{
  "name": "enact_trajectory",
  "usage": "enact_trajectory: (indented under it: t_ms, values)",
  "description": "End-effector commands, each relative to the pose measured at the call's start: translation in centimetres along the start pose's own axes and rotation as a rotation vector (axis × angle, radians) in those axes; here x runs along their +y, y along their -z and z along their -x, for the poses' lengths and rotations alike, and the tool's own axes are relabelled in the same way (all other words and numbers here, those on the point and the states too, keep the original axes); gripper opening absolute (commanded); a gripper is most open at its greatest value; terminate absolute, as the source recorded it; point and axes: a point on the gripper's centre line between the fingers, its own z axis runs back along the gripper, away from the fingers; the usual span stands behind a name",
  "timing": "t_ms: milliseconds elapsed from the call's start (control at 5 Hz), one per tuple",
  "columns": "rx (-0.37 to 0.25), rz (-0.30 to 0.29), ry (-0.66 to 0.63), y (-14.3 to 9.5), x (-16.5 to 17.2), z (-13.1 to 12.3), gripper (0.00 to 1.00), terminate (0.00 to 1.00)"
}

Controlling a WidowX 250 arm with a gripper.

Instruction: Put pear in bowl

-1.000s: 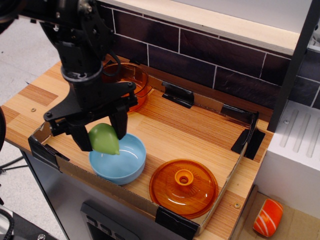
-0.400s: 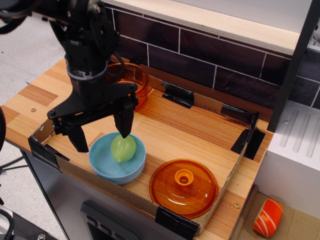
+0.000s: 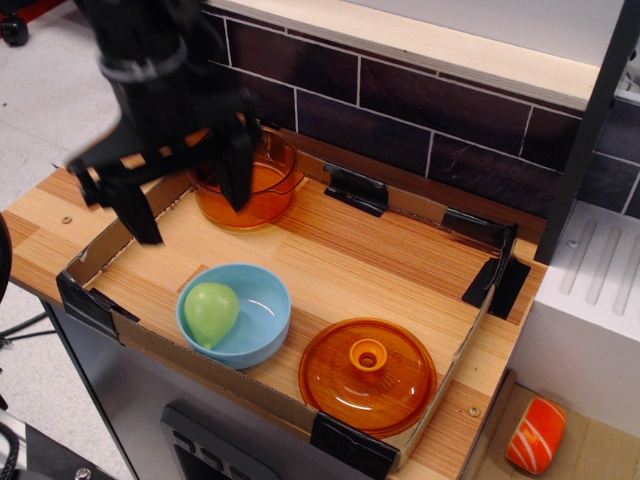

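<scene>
The light-green pear [image 3: 211,311] lies inside the light-blue bowl [image 3: 258,328], against its left side. The bowl stands on the wooden tray floor near the front left corner. My gripper [image 3: 185,202] is open and empty, well above and behind the bowl, its two black fingers spread wide; the left fingertip [image 3: 139,219] hangs over the tray's left wall and the right one [image 3: 236,185] is in front of the orange pot. The gripper looks blurred.
A transparent orange pot [image 3: 250,184] stands at the back left of the tray. A flat orange lid with a knob [image 3: 368,372] lies at the front right. Cardboard walls with black corner clips [image 3: 352,448] ring the tray [image 3: 380,260]. An orange-and-white item [image 3: 536,434] lies lower right.
The gripper opened and let the pear drop into the bowl. Then it rose up and back, away from the bowl. The pear settled to the bowl's left side.
</scene>
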Motion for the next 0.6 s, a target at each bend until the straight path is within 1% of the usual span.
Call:
enact_trajectory:
  t_ms: [0,200,400]
  values:
    - [-0.062,-0.001,-0.023,-5.21,-0.16,-2.34,1.00,0.00]
    - [-0.062,-0.001,-0.023,-5.21,-0.16,-2.34,1.00,0.00]
    - [-0.062,-0.001,-0.023,-5.21,-0.16,-2.34,1.00,1.00]
